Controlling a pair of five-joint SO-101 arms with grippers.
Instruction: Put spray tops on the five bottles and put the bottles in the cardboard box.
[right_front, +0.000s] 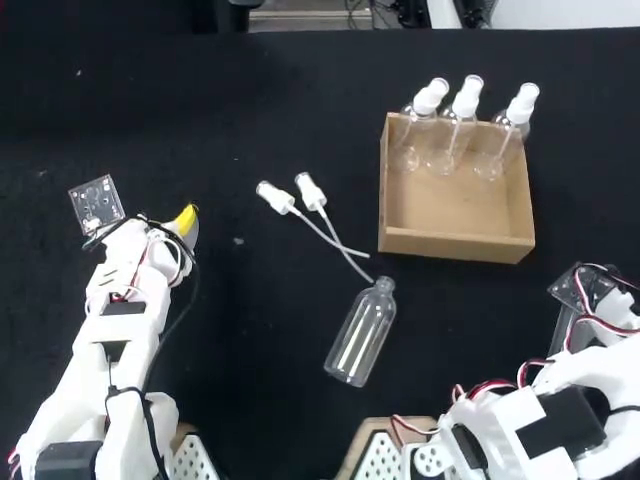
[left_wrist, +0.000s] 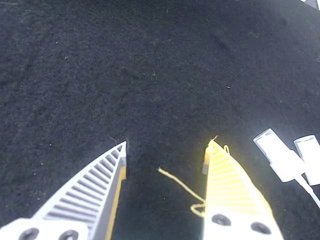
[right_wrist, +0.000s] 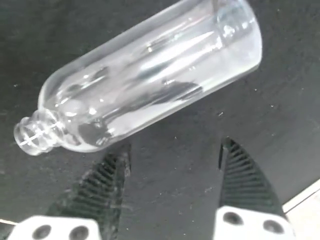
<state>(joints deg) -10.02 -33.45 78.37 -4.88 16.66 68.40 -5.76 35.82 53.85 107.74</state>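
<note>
So, my right tool (right_wrist: 176, 146) hangs open just beside a clear plastic bottle (right_front: 362, 333), lying uncapped at the right edge, placed, I reckon, to straddle it; my left tool (left_wrist: 167, 146) gapes near two white spray tops (right_front: 276, 198), left of the brown cardboard box (right_front: 455, 243).

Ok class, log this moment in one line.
box: three capped bottles inside | table: two uncapped bottles lying, two loose spray tops | left gripper: open | right gripper: open

The black-clothed table (right_front: 250, 110) has pale floor (right_front: 300, 18) and dark cables (right_front: 398, 12) beyond its far edge.
</note>
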